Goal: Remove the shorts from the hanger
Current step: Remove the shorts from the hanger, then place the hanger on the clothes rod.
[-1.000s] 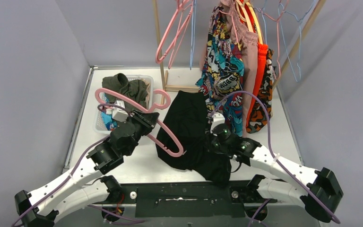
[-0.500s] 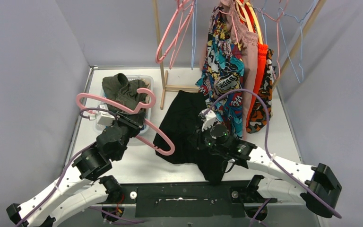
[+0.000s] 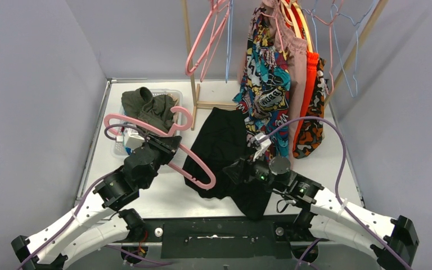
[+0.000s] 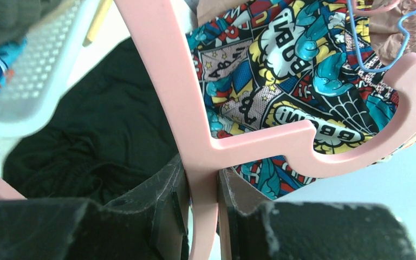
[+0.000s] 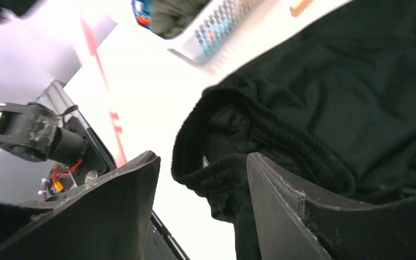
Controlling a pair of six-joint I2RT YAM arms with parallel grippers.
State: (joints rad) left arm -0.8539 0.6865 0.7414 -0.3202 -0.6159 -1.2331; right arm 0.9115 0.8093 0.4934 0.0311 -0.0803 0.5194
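The black shorts (image 3: pixel 220 143) lie flat on the table, off the hanger. My left gripper (image 3: pixel 166 145) is shut on the bare pink hanger (image 3: pixel 199 169) and holds it above the table, left of the shorts. In the left wrist view the hanger's bar (image 4: pixel 195 119) is clamped between the jaws of the left gripper (image 4: pixel 203 179). My right gripper (image 3: pixel 237 169) is open and hovers over the shorts' near end. In the right wrist view the ribbed waistband (image 5: pixel 233 162) shows between the spread jaws of the right gripper (image 5: pixel 203 168).
A white basket (image 3: pixel 172 93) at the back left holds olive shorts (image 3: pixel 149 107) and teal print fabric (image 3: pixel 128 140). Comic-print (image 3: pixel 267 73), dusty pink (image 3: pixel 298 62), orange (image 3: pixel 310 84) and orange-black shorts (image 3: pixel 315 115) hang on the wooden rack (image 3: pixel 190 56), with empty hangers (image 3: pixel 205 39).
My left arm swung the pink hanger left, then back a little to the right. My right gripper rose higher above the black shorts, opened and turned to face left.
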